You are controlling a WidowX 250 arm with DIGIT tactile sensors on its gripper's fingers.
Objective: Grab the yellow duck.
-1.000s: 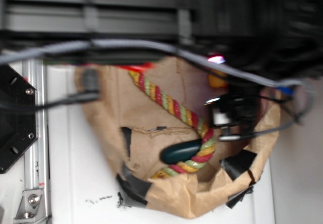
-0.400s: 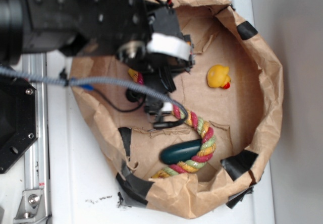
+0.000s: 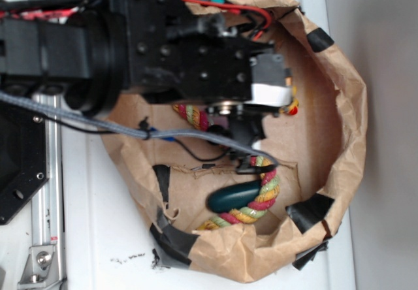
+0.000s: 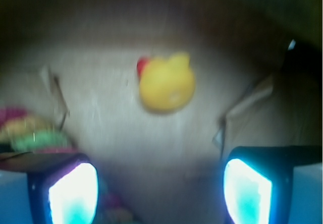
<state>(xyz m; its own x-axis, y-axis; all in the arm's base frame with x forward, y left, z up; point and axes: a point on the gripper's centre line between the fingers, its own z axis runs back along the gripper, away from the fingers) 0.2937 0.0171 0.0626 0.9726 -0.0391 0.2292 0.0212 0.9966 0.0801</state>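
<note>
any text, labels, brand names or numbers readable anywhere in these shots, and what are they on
None can be read.
The white band on the arm is blank.
The black tape patches on the paper bag carry no print.
The wrist view is too blurred: only the yellow duck and the glowing fingers show.

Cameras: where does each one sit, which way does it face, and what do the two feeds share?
Exterior: above the workspace, looking straight down on the paper bag; the black arm covers the upper left, hiding most of the duck; the rope and a dark green object show below.
Wrist: on the arm, looking along the gripper at the bag floor; both jaws frame the bottom, spread apart, the duck ahead between them.
Shared: duck, rope, bag floor.
</note>
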